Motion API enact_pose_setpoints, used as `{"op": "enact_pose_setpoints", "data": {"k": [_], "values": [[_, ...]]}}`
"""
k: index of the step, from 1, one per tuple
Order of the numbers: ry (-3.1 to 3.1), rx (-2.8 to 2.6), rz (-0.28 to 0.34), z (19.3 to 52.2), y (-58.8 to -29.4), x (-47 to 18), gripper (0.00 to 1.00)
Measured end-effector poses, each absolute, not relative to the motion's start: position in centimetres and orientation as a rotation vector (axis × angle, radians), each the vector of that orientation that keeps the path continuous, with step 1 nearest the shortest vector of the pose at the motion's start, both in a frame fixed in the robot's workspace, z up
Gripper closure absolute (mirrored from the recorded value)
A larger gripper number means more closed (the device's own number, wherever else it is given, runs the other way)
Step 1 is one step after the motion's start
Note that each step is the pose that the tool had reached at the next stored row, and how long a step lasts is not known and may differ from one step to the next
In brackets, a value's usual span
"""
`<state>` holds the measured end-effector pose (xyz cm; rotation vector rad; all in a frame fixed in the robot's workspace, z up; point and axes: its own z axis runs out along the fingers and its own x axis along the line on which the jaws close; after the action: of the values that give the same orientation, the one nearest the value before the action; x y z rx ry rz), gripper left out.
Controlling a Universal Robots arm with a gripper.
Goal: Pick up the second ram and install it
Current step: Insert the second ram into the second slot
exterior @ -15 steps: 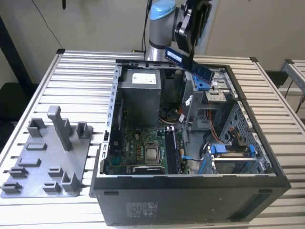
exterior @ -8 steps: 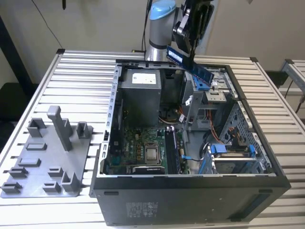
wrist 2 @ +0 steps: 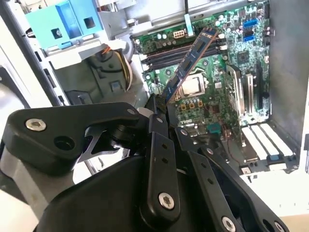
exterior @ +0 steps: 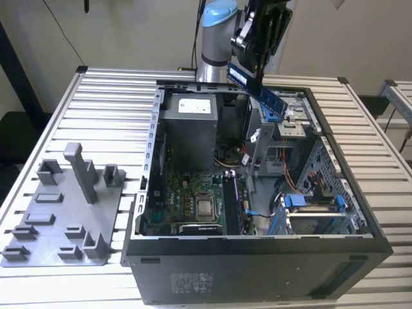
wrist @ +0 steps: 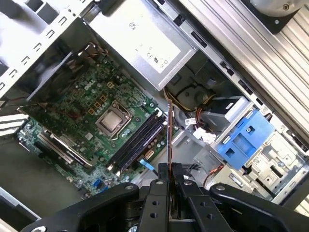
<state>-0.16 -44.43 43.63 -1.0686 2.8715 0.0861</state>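
Above open case (exterior: 257, 273), tool (wrist: 169, 170) clamps second ram (wrist: 169, 135).

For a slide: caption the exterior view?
The gripper holds the second ram tilted above the open computer case.

A white slatted metal table (exterior: 103, 109) is standing before a plain cream wall (exterior: 141, 32) under soft, even light; a second pale slatted surface (exterior: 400, 106) is sitting at the exterior view's right.
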Motion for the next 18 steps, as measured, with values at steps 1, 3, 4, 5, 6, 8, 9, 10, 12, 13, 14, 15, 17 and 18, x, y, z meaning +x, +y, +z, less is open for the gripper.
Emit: {"op": "enact_pose_setpoints", "data": {"k": [1,3,4,5,6,8,9,10,12,13,14,15,17,18], "values": [[2.880,-1.056,0.088,43.62,-44.43,-0.15,0.86],[2.896,-1.034,0.092,43.60,-44.43,-0.15,0.86],[2.905,-1.020,0.094,43.59,-44.43,-0.16,0.86],[2.912,-1.005,0.094,43.58,-44.43,-0.16,0.86],[2.919,-0.985,0.094,43.57,-44.43,-0.16,0.86],[2.934,-0.936,0.093,43.53,-44.43,-0.15,0.86],[2.941,-0.912,0.092,43.52,-44.43,-0.15,0.86],[2.948,-0.889,0.091,43.50,-44.43,-0.15,0.86],[2.960,-0.844,0.089,43.48,-44.43,-0.15,0.86],[2.966,-0.823,0.089,43.46,-44.43,-0.15,0.86],[2.971,-0.800,0.088,43.45,-44.43,-0.15,0.86],[2.977,-0.777,0.087,43.43,-44.43,-0.15,0.86],[2.989,-0.727,0.086,43.41,-44.43,-0.15,0.86],[2.995,-0.701,0.085,43.39,-44.43,-0.15,0.86]]}}
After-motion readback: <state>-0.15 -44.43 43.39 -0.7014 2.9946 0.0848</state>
